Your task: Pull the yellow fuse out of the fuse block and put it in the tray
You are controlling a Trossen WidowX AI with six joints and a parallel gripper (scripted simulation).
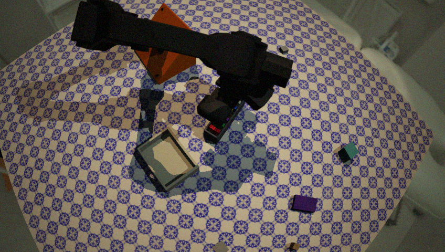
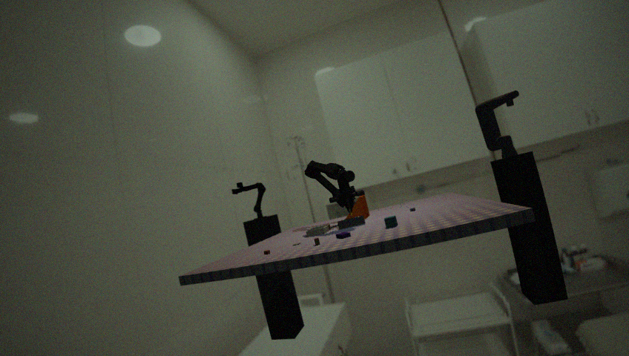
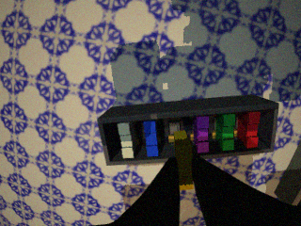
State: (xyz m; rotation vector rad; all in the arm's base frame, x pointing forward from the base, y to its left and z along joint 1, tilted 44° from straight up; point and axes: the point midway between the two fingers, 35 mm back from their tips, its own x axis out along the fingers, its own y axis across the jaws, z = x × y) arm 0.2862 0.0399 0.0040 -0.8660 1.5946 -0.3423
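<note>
my jaws are clamped on the yellow fuse (image 3: 183,157), long axis upright, raised above its empty slot in the fuse block (image 3: 188,131). tray (image 1: 166,160) sits just beside the block's red end, so i go that way.

Clinic room; white wall cabinets (image 2: 397,114), IV pole (image 2: 300,167), white trolley (image 2: 458,315)

yellow fuse (image 3: 183,158) upright, above fuse block (image 3: 188,111)

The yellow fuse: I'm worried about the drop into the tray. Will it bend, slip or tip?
The yellow fuse looks like a stiff little bar, so probably no bending. The gripper pinches its broad faces, but it may still swivel. Dropped in the tray, it likely topples flat.
</note>
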